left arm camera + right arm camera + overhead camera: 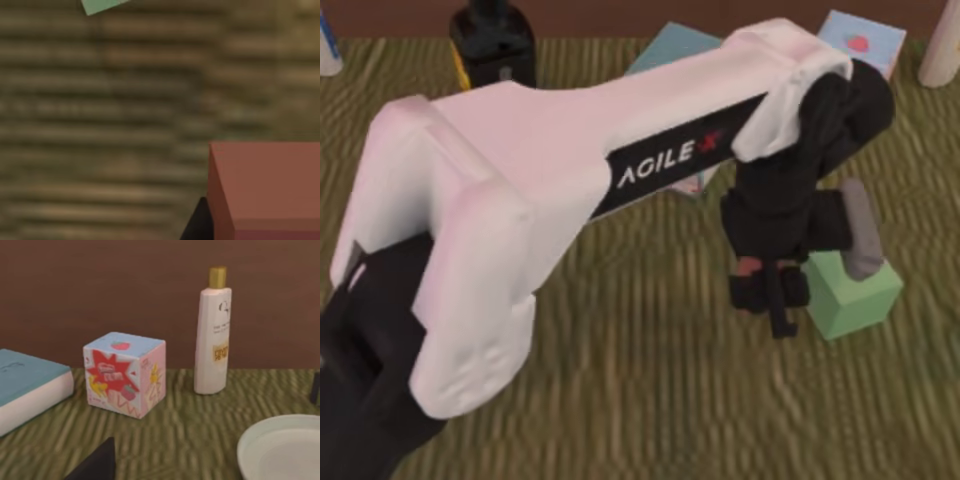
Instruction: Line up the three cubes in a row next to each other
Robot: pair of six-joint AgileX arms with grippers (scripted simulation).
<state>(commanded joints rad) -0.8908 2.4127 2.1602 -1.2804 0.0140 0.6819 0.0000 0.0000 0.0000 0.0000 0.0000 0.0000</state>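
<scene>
My left arm reaches across the table in the top view, and its gripper hangs just left of the largest light green cube. The jaws are shut on the small salmon-red cube. Close up in the left wrist view, that salmon-red cube has a dark finger pressed against its side, and a corner of the green cube shows farther off. The dark olive cube is hidden. My right arm is outside the top view; only one of its fingertips shows in the right wrist view.
Along the back stand a black bottle, a teal book, the printed strawberry carton and a white bottle with a gold cap. A white plate lies near my right gripper.
</scene>
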